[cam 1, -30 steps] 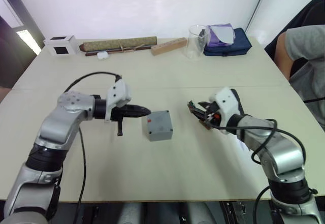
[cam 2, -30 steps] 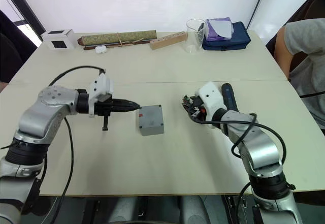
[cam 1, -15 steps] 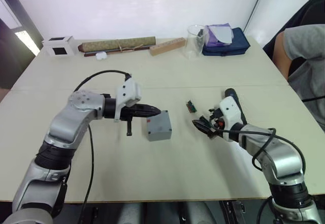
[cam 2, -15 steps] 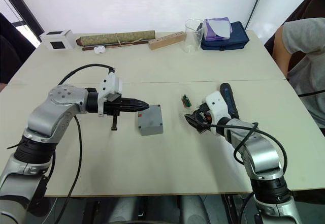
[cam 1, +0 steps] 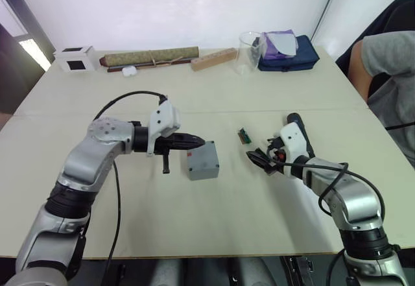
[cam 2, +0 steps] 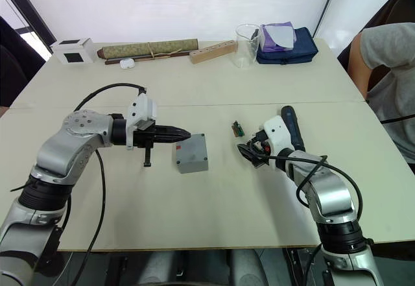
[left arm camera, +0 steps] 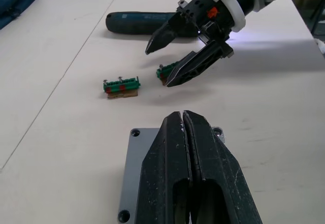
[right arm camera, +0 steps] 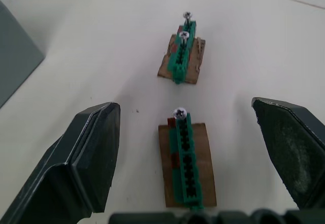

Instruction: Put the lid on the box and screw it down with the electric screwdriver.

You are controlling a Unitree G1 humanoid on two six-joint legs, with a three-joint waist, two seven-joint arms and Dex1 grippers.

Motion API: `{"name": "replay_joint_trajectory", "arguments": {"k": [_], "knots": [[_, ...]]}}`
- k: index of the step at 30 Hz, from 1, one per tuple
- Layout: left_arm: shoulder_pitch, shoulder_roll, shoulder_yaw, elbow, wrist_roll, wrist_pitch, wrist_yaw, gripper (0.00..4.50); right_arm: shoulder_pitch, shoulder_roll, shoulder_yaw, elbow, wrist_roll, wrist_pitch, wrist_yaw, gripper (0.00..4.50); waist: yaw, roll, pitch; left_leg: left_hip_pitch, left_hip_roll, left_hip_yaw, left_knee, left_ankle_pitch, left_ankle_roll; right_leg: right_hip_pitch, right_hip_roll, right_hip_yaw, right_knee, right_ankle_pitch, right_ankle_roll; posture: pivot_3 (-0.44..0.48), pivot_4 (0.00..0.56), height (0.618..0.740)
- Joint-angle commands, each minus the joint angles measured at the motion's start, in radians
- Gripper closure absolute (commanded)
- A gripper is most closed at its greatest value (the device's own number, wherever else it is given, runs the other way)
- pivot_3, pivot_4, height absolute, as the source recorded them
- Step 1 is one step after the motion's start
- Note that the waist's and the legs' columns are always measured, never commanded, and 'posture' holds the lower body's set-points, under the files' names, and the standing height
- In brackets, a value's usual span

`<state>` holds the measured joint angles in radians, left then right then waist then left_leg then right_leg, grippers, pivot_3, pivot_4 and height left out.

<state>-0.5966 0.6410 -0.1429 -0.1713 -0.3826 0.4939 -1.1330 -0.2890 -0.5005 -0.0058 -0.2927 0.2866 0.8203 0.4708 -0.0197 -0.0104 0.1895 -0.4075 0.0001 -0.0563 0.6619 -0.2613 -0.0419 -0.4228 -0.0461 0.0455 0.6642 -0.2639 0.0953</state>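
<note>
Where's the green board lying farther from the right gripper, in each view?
Left eye view: green board at mid-table, between the grey box and the right gripper.
Right eye view: green board in the same spot.
Left wrist view: green board beyond the grey box.
Right wrist view: green board beyond the second board.
Shared landmark: the open right gripper, straddling the second board.

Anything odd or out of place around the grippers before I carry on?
Nothing spilled or damaged. The lid sits flat on the box, left gripper shut above it. The right gripper is open around a small green circuit board, not the electric screwdriver, which lies untouched behind it.
</note>
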Motion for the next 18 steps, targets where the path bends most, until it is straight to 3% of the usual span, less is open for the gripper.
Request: {"name": "replay_joint_trajectory", "arguments": {"k": [1, 6, 13, 14, 18], "knots": [[0.001, 0.003, 0.014, -0.036, -0.010, -0.007, 0.008, 4.50, -0.018, 0.001, -0.005, -0.012, -0.001, -0.022, 0.001, 0.26, 0.000, 0.000, 0.000, 0.000, 0.000, 0.000, 0.000, 0.000, 0.000, 0.000, 0.000, 0.000, 0.000, 0.000, 0.000, 0.000, 0.150, 0.736], [0.006, 0.008, 0.017, -0.037, -0.011, -0.006, 0.011, 4.50, -0.018, 0.001, -0.002, -0.009, -0.002, -0.022, 0.003, 1.55, 0.000, 0.000, 0.000, 0.000, 0.000, 0.000, 0.000, 0.000, 0.000, 0.000, 0.000, 0.000, 0.000, 0.000, 0.000, 0.000, 0.150, 0.736], [0.003, 0.009, 0.014, -0.026, -0.006, -0.011, 0.011, 4.50, -0.028, 0.005, -0.005, -0.008, 0.001, -0.017, 0.001, 4.28, 0.000, 0.000, 0.000, 0.000, 0.000, 0.000, 0.000, 0.000, 0.000, 0.000, 0.000, 0.000, 0.000, 0.000, 0.000, 0.000, 0.150, 0.736], [0.003, 0.009, 0.014, -0.025, -0.005, -0.011, 0.011, 4.50, -0.028, 0.005, -0.005, -0.009, 0.001, -0.016, 0.000, 4.49, 0.000, 0.000, 0.000, 0.000, 0.000, 0.000, 0.000, 0.000, 0.000, 0.000, 0.000, 0.000, 0.000, 0.000, 0.000, 0.000, 0.150, 0.736], [0.006, 0.009, 0.014, -0.025, -0.005, -0.009, 0.012, 4.50, -0.030, 0.004, -0.016, -0.021, 0.007, -0.006, -0.004, 4.49, 0.000, 0.000, 0.000, 0.000, 0.000, 0.000, 0.000, 0.000, 0.000, 0.000, 0.000, 0.000, 0.000, 0.000, 0.000, 0.000, 0.150, 0.736]]}}
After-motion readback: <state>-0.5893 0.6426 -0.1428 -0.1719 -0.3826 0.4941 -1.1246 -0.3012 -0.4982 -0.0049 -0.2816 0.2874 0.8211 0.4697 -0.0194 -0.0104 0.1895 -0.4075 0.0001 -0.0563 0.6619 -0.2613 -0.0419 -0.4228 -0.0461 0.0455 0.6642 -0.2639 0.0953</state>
